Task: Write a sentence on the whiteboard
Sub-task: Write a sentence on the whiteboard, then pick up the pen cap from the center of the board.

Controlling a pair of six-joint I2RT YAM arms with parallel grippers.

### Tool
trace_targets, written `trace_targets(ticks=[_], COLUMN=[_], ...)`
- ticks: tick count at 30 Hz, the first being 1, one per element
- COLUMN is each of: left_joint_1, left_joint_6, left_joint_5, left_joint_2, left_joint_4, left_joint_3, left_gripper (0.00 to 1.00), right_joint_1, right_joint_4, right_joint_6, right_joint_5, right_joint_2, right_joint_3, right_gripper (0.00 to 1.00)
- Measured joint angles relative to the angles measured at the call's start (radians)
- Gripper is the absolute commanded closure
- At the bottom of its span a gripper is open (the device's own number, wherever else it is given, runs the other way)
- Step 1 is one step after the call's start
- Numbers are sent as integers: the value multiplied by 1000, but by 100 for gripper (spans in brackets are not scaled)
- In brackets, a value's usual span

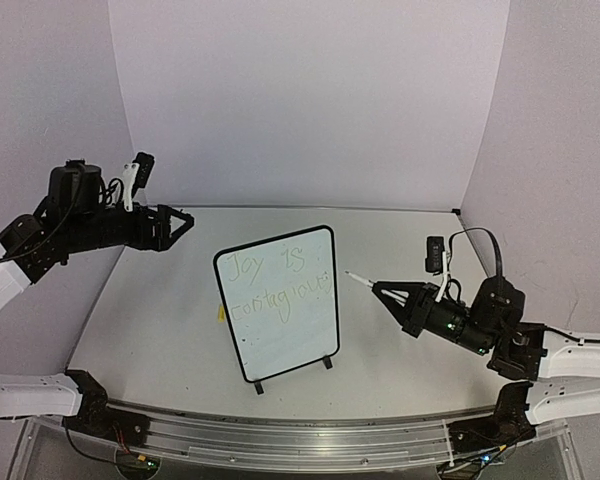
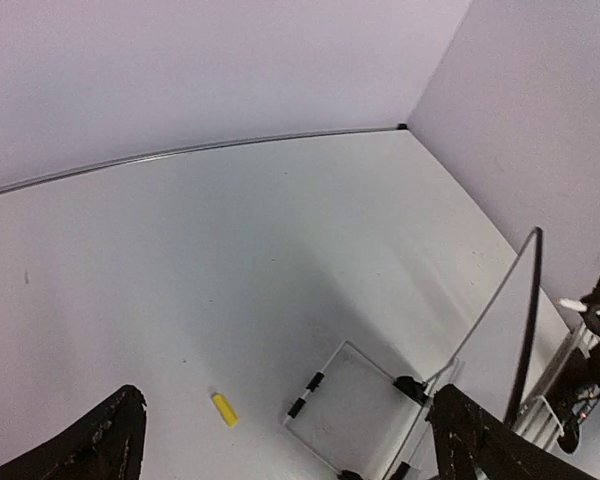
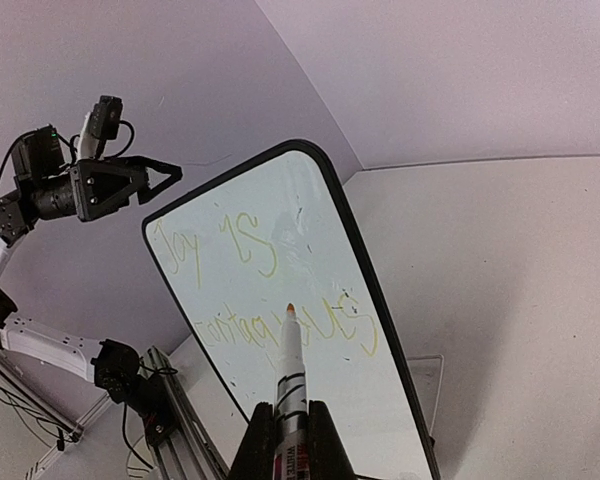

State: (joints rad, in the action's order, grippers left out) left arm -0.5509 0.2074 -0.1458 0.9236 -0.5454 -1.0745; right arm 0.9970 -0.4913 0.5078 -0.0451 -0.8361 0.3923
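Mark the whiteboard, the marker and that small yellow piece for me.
whiteboard (image 1: 278, 318), top view, middle of its face
marker (image 3: 290, 350), right wrist view, white barrel
yellow piece (image 2: 224, 409), left wrist view, its middle

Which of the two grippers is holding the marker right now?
The right gripper, shut on the marker with its tip toward the whiteboard; the left gripper is open and empty.

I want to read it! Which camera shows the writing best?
Right wrist: the sentence looks biggest there. Top view shows it small and faint; left wrist sees only the whiteboard edge-on, no writing.
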Motion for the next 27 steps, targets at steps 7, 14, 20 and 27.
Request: trace_targets(ticks=[7,14,20,27], left_joint_1=[0,0,-1,-1], left_joint_6=[192,286,311,310], left_joint_5=[193,145,104,45], left_joint_2=[125,471,579,707], left_joint_4=[-2,26,59,112], left_joint_3=[79,158,169,144], left_gripper=[4,17,34,52], right_joint_1=[0,0,0,0], right_joint_4=[47,72,94,98], right_joint_6=[-25,-40,-41,-40], right_joint_5=[3,-17,-25,-24], right_joint_2=[2,4,38,69], right_joint_3=[0,0,0,-2], right_gripper=[100,100,100,100])
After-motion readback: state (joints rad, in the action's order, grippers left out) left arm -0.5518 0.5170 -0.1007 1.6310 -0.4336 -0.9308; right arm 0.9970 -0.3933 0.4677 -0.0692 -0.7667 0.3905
